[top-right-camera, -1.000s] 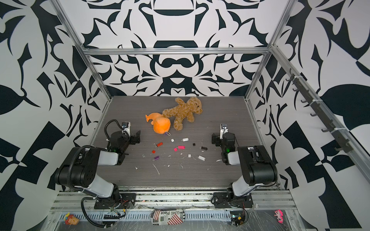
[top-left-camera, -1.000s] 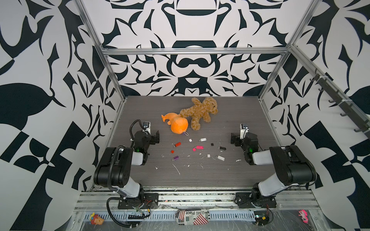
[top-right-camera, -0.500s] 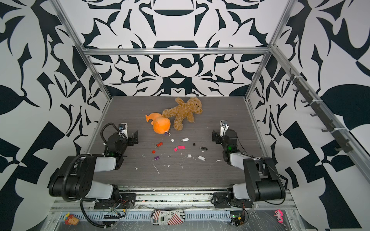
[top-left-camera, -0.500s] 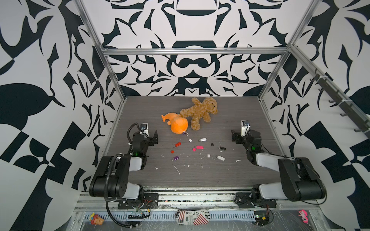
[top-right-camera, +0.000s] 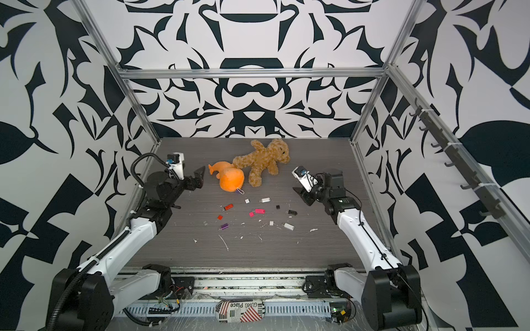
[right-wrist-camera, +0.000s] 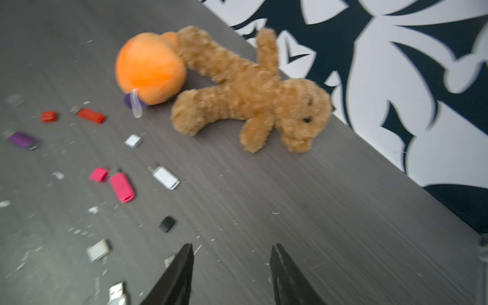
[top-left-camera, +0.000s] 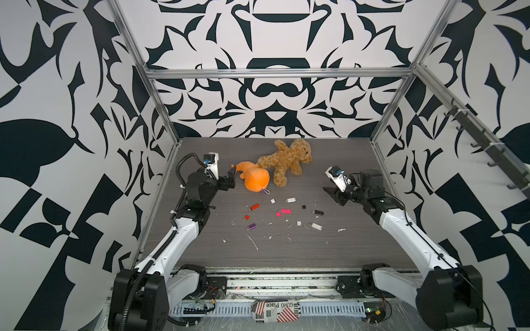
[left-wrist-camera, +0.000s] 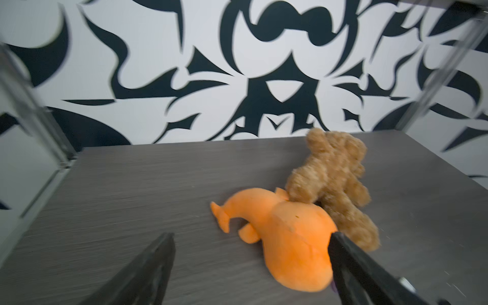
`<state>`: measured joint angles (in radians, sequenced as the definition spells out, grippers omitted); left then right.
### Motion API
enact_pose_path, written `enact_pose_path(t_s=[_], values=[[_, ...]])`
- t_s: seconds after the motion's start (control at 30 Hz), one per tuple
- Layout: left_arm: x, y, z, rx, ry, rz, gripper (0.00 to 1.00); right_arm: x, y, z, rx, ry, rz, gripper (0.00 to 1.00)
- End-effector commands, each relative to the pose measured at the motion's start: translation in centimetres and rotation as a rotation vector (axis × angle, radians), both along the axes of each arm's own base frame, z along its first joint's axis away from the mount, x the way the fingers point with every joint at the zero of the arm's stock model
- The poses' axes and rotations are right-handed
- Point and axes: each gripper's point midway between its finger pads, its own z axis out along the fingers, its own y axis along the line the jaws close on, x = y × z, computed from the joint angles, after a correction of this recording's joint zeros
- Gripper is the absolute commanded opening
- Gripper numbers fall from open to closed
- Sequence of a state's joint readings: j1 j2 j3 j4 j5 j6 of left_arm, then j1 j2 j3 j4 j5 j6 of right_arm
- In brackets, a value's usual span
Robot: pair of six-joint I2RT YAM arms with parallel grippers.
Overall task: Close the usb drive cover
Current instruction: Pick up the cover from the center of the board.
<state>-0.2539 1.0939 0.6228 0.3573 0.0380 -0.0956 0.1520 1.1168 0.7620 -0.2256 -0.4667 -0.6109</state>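
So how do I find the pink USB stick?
Find the brown teddy bear on the grey table. Small USB drives lie scattered in front of it. The pink drive sits mid-cluster, the only pink one, its cap off beside it.

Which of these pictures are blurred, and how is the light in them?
Left wrist view: smeared all over; the wall pattern and the teddy bear have soft edges. Right wrist view: the grain of the table is streaked, yet the pink USB drive can still be made out. Both top views: sharp and evenly lit, with only faint shadows beside the orange plush toy.
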Motion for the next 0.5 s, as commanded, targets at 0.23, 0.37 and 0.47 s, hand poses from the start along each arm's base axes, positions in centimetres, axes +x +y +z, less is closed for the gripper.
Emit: enact_pose_path(t_s=[0.23,0.37,0.47], values=[[-1.2,-5.9,-2.0,-0.067,0.126,-0.164,0.86,-9.7,4.8,-8.5,-0.229,0.270,0.417,0.52],[-1.2,-5.7,-3.1,-0.065,0.156,-0.146,0.86,-9.4,6.0,-9.8,-0.234,0.261,0.458,0.52],[-1.3,-5.3,-3.9,-0.069,0.187,-0.123,0.86,-9.3,6.4,-10.8,-0.246,0.293,0.493,0.52]])
